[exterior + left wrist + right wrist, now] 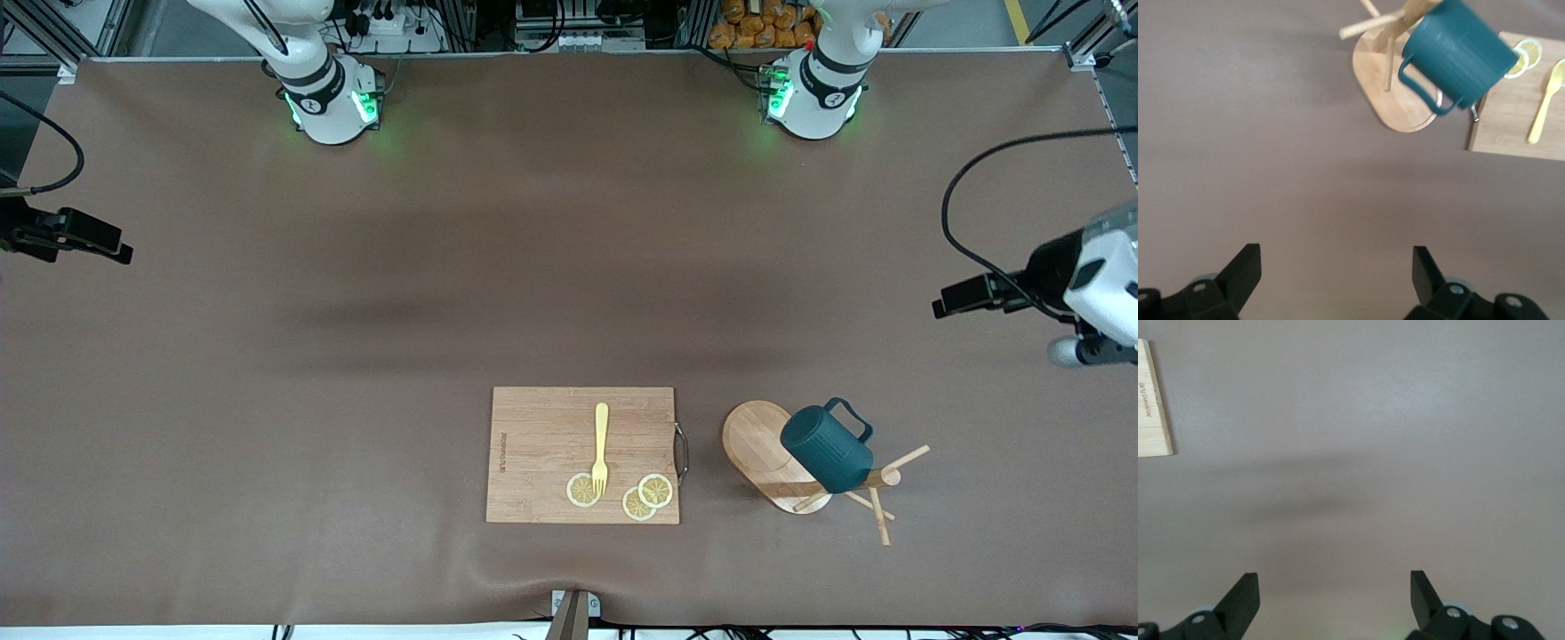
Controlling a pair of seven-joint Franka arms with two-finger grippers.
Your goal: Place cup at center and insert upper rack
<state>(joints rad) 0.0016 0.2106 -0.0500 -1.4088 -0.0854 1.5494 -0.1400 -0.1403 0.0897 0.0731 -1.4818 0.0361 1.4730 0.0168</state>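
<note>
Lemon slices [637, 494] are lying lowest in frame; the teal mug [827, 449], lower right, is hanging on an upright mug tree [805, 467]. Both tools, left [1335, 280] and right [1335, 600], are gaping empty at the frame's edges; lifting might drag the tree.

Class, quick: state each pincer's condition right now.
Left pincer: open, holding nothing, over bare table.
Right pincer: open, holding nothing, over bare table.

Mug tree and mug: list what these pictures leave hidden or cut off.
- Mug tree: front view, the mug covers its post; left wrist view, the frame edge cuts off the peg tips.
- Mug's inside: not visible in any view.
- Cutting board: both wrist views show only part, cut by the edge.
- Left gripper, right gripper: open, mostly out of frame.
</note>
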